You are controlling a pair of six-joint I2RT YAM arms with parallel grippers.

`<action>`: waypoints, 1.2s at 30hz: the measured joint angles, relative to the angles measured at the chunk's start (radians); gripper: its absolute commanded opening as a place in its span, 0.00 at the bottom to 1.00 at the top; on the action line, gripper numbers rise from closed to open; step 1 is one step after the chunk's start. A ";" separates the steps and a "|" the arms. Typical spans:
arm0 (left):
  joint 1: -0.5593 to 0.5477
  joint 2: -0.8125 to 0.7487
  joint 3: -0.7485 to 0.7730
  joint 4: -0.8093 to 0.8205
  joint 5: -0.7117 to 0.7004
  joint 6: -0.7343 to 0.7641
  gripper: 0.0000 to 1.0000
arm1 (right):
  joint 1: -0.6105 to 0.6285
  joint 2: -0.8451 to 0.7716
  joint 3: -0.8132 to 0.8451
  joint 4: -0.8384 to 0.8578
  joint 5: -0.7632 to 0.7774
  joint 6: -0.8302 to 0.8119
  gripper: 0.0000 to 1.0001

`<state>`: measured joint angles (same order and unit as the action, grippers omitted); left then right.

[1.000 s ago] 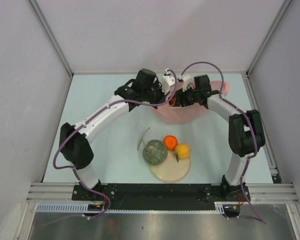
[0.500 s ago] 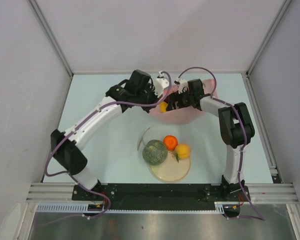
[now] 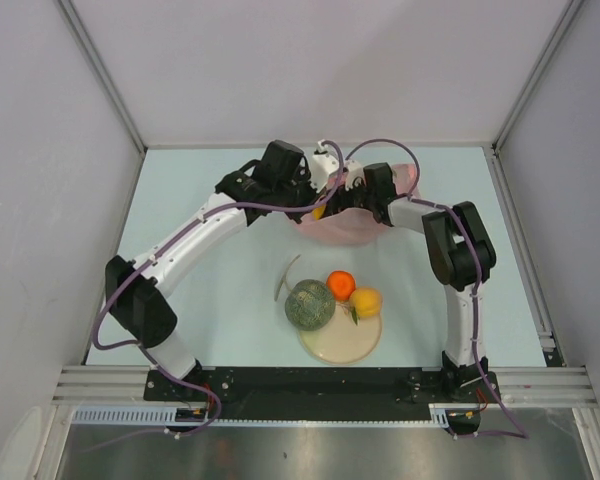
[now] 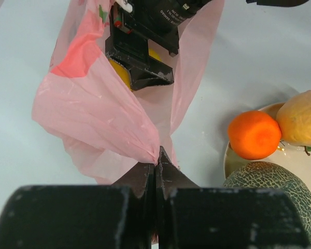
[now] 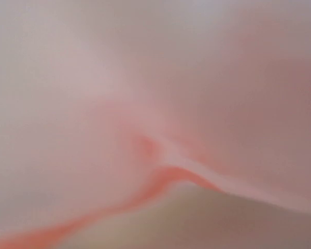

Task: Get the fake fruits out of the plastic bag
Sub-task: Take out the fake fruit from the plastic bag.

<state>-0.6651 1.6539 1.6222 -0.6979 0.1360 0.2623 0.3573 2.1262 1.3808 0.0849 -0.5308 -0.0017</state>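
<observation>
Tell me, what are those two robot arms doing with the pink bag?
They are emptying fake fruit out of it. The left fingers are shut on an edge of the pink plastic bag, holding it up. The right fingers reach inside, next to a yellow fruit. A melon, an orange and a yellow-orange fruit are already out, on the cream plate.

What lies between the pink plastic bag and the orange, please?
Only bare table: the top view shows an open strip between the plastic bag and the orange, and the left wrist view agrees.

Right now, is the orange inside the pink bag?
No, the orange lies outside the bag, next to the melon.
</observation>
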 measured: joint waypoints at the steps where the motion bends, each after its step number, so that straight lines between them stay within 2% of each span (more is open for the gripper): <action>1: 0.000 0.002 0.000 0.000 0.000 -0.002 0.00 | 0.003 0.000 0.000 0.006 -0.001 -0.003 0.99; 2: 0.000 0.004 0.000 0.000 0.000 -0.004 0.00 | 0.010 0.000 0.000 0.013 -0.001 -0.015 0.98; 8: 0.000 0.021 0.001 0.008 -0.003 -0.014 0.00 | 0.044 0.015 0.005 0.033 0.011 -0.053 0.79; 11: 0.000 0.041 0.005 0.009 -0.007 -0.019 0.00 | 0.049 0.017 0.007 0.028 0.042 -0.069 0.62; 12: 0.000 0.045 0.005 0.011 -0.008 -0.019 0.00 | 0.047 0.017 0.008 0.023 0.049 -0.078 0.53; 13: 0.000 0.050 0.007 0.012 -0.011 -0.019 0.00 | 0.045 0.017 0.010 0.016 0.053 -0.082 0.49; 17: 0.000 0.064 0.011 0.024 -0.011 -0.027 0.00 | 0.027 0.017 0.019 -0.011 0.046 -0.089 0.46; 24: 0.004 0.083 0.019 0.050 -0.010 -0.037 0.00 | -0.020 -0.011 0.020 -0.064 -0.031 -0.085 0.34; 32: 0.029 0.138 0.075 0.116 -0.024 -0.082 0.00 | -0.044 -0.234 0.021 -0.238 -0.169 -0.204 0.33; 36: 0.036 0.166 0.123 0.138 -0.031 -0.100 0.00 | -0.051 -0.313 0.024 -0.346 -0.209 -0.309 0.26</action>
<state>-0.6289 1.8194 1.7451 -0.5594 0.1055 0.1627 0.3061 1.8130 1.4052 -0.2615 -0.7395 -0.3107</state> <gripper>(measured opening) 0.009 0.622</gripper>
